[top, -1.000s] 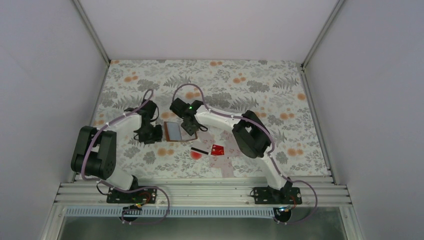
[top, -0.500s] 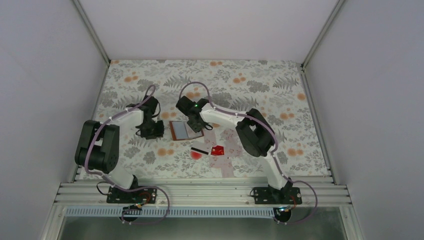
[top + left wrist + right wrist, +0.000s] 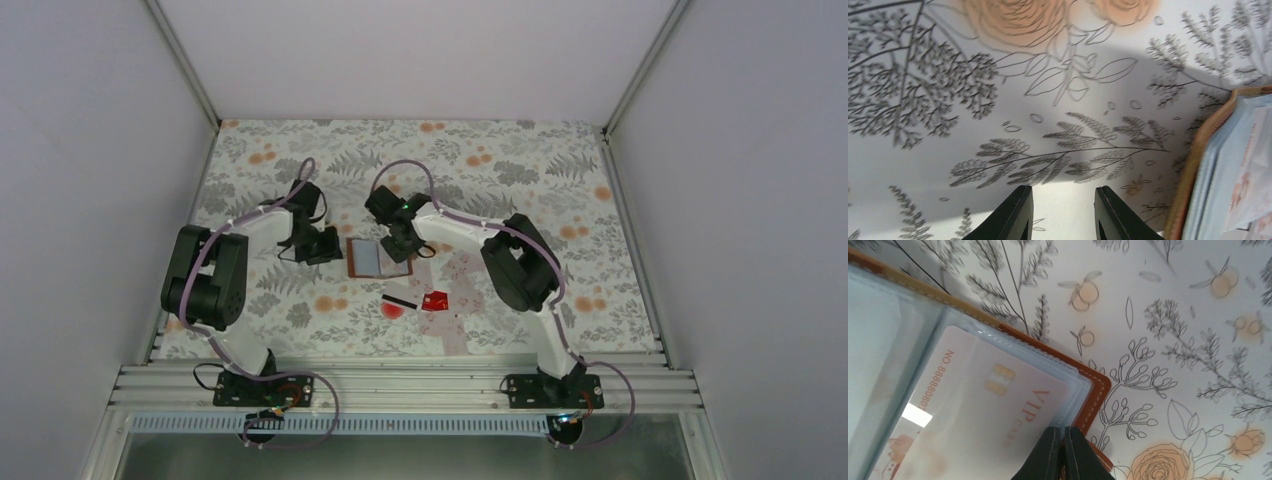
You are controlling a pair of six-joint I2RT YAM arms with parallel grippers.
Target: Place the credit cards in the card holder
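Two arms, same build. Left arm (image 3: 255,225): white shells between bulky black joint housings. Right arm (image 3: 450,230) alike, with a small green light (image 3: 408,207) on the black housing near its wrist. Lilac cable (image 3: 404,163) runs in loops along each arm. Black base plates (image 3: 255,388) show a little red-orange wiring. Left tool (image 3: 1062,189) and right tool (image 3: 1063,430): plain matte-black fingers (image 3: 1013,215), flat-sided, no markings visible.

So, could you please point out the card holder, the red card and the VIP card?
card holder (image 3: 368,258): top external view, pale inner pocket.
red card (image 3: 436,300): top external view, its middle.
VIP card (image 3: 983,415): right wrist view, face below the chip.
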